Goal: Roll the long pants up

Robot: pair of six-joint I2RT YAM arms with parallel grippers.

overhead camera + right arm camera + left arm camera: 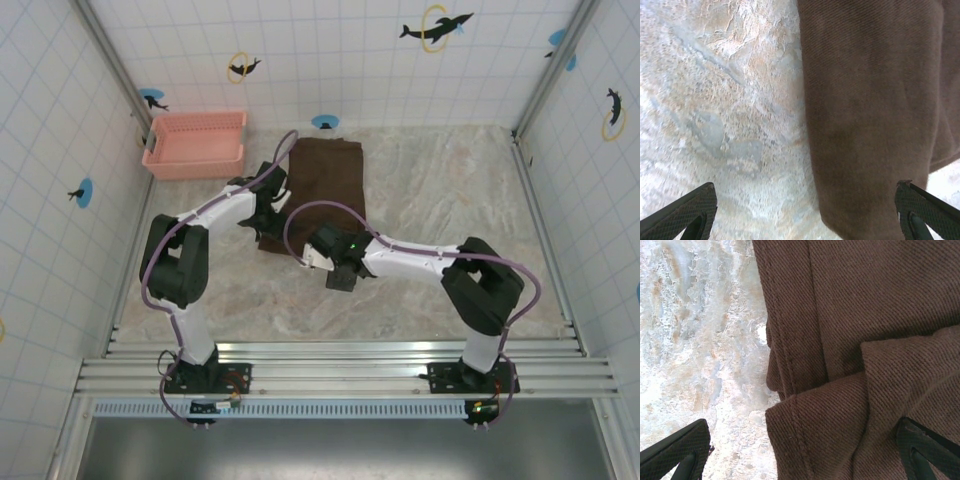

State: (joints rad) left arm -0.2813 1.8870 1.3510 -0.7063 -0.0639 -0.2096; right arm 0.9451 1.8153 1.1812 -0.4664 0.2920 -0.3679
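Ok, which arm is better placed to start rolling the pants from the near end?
Left, by a little. Both are open at the near end, but the left gripper has the folded hem of the pants between its fingers; the right gripper spans as much bare table as cloth.

long pants (865,315): matt dark brown cloth, fine diagonal twill weave, stitched hems | table (715,100): smooth stone-look surface, mottled grey-beige, faint sheen | pink basket (195,143): slotted plastic | left gripper fingers (677,447): matt black, cross-hatched texture | rails (340,365) at near edge: brushed metal | walls (350,60): glossy tile
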